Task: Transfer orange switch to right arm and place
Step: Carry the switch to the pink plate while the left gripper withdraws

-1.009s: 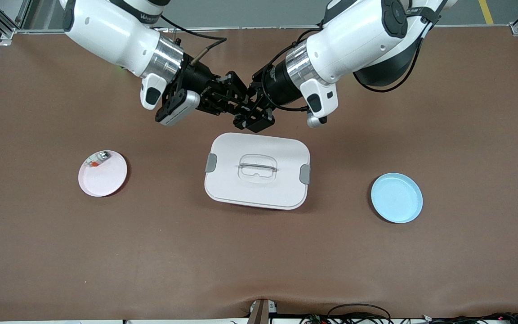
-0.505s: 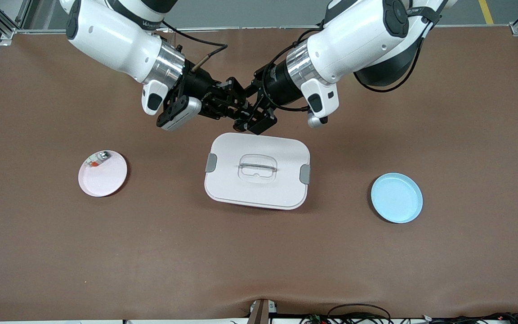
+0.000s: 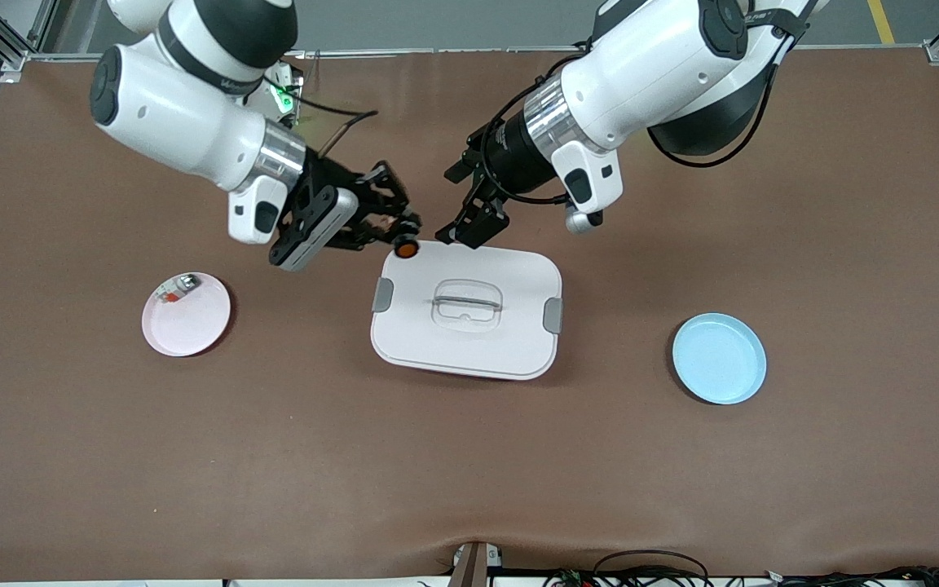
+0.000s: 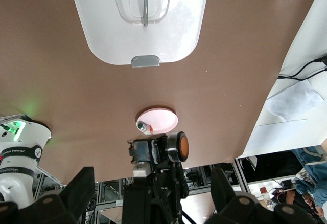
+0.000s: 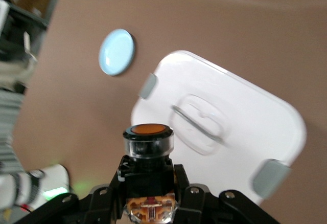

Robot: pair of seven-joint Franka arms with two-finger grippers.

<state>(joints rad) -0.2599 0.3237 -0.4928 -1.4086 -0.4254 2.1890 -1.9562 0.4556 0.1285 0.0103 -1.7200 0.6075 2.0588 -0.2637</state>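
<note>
Right gripper point(image 3: 398, 236) clenched on the orange switch point(image 3: 406, 249), held over the white lidded box's point(image 3: 466, 346) corner. Left gripper point(image 3: 469, 227) released, fingers spread, over the box's edge.

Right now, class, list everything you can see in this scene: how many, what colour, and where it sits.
orange switch: one, orange, held in the right gripper over the box's corner.
lidded box: one, white with grey clips, mid-table.
pink plate: one, toward the right arm's end.
small silvery piece: one, with red, on the pink plate.
blue plate: one, toward the left arm's end.
right gripper: shut on the switch.
left gripper: open, above the box's edge.
</note>
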